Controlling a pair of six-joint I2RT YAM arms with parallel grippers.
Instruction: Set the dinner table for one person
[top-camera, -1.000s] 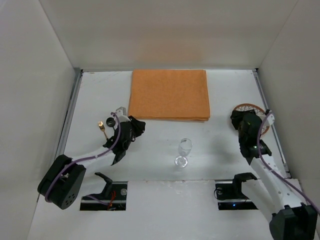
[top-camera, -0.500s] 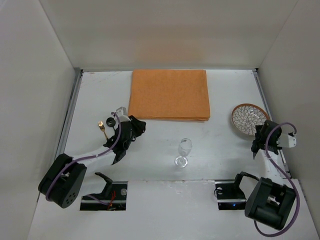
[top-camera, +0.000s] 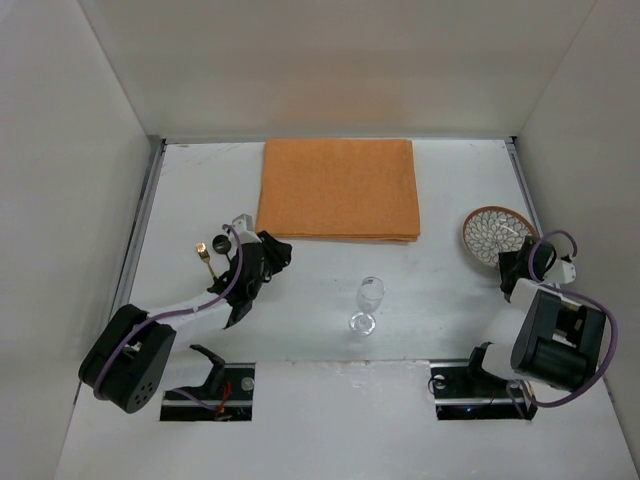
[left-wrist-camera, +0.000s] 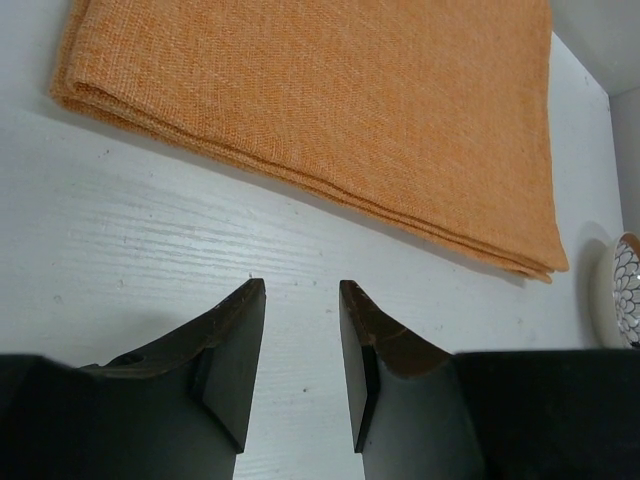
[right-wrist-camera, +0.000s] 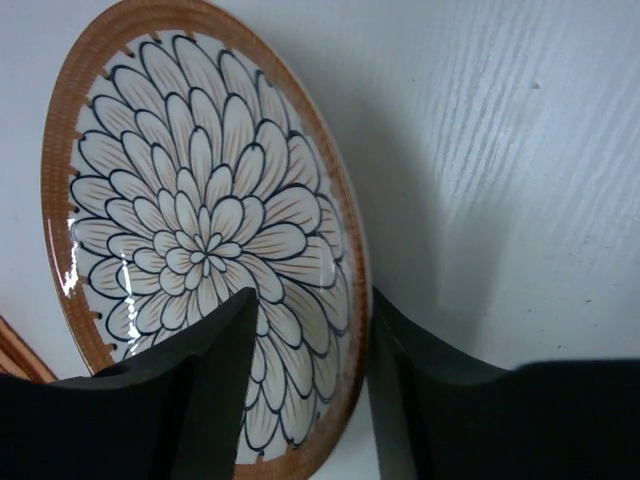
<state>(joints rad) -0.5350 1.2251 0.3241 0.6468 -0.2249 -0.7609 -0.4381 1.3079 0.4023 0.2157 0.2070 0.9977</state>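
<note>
Two jaws of the right gripper (right-wrist-camera: 312, 300) stand parted astride the near rim of the flowered plate (right-wrist-camera: 200, 250) at the dinner table's (top-camera: 450, 180) right edge, placed to pinch it. The left gripper (left-wrist-camera: 300, 290) hangs open and empty near the orange placemat (left-wrist-camera: 330, 110) — the plate's likely destination.
</note>
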